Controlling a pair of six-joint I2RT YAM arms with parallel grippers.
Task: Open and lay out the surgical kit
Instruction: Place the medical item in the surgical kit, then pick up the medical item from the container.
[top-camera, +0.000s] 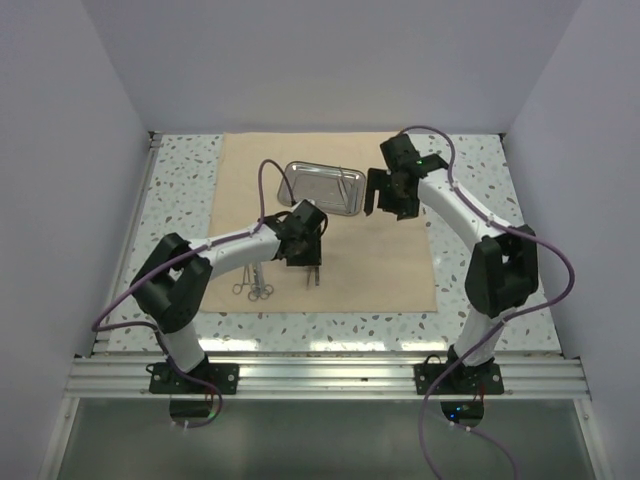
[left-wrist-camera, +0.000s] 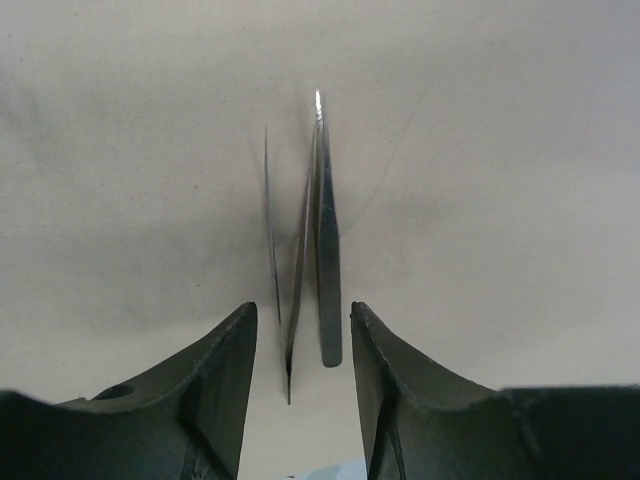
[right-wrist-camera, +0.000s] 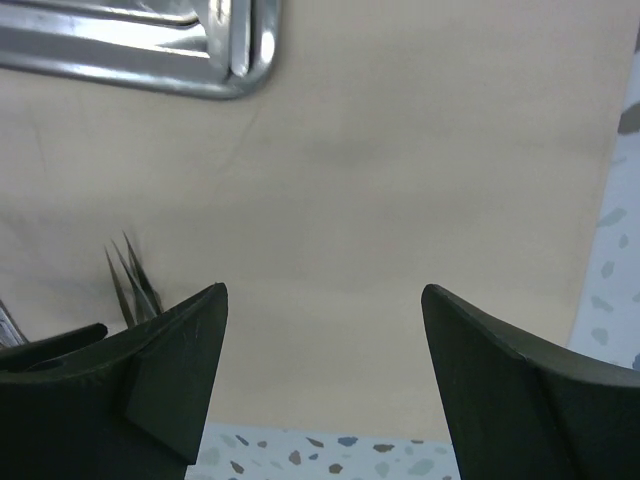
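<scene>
Speckled counter (top-camera: 180, 200), plain pale walls (top-camera: 330, 60) on three sides, and in the middle of it the left hand (top-camera: 310, 262) points down at a slant with its jaws parted. There's a clear gap on each side of the tweezers (left-wrist-camera: 327, 250) lying between its fingers (left-wrist-camera: 225, 385): nothing gripped, the steel flat on the beige cloth wrap (top-camera: 390, 270). From the wrist camera those are several thin blades bunched together, tips pointing away; how many pairs is hard to call. Just left of that hand, the scissor-like instruments (top-camera: 253, 287) lie by the cloth's near edge, their far ends tucked under the left forearm (top-camera: 235, 240), which crosses above them. Further out, the steel tray (top-camera: 325, 187) sits toward the far side of the cloth, well apart from the tweezers, with a purple cable (top-camera: 263, 190) looping up beside its left end. Over by the tray's right end the right hand (right-wrist-camera: 324, 300) hovers above bare cloth, jaws spread wide and holding nothing. Its wrist camera catches one rounded tray corner at top left and instrument tips poking out past its left finger (right-wrist-camera: 150, 370).
</scene>
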